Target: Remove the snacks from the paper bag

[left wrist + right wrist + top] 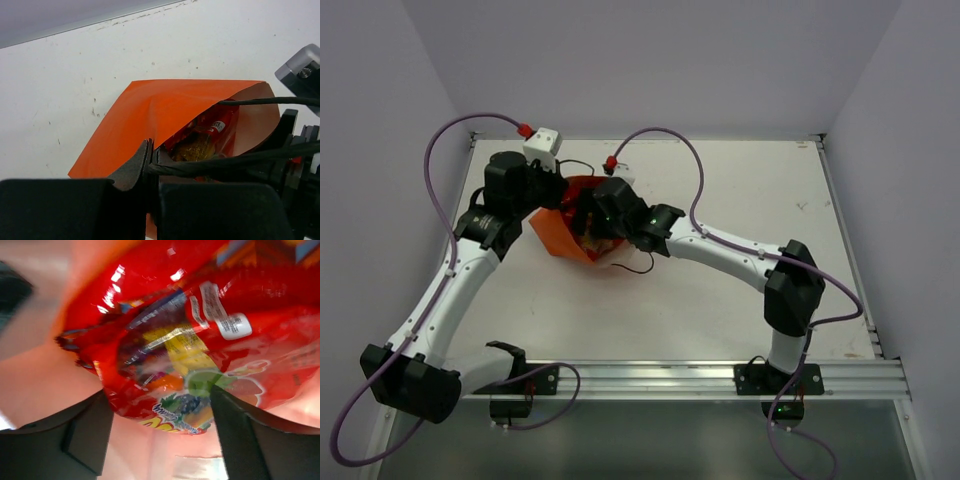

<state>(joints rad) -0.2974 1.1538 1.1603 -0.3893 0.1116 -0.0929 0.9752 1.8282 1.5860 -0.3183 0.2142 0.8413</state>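
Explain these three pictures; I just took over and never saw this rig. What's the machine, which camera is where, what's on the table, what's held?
Two robot arms are bolted at the table's near edge. One picture looks down from above; the other two come from cameras on each wrist. An orange paper bag is held above the table. The left gripper is shut on the bag's edge, so its mouth gapes. The right gripper is inside the bag, jaws open around a red snack packet, not yet gripping.

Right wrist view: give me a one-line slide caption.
Right gripper, jaws open, straddles a red candy packet inside the orange bag.
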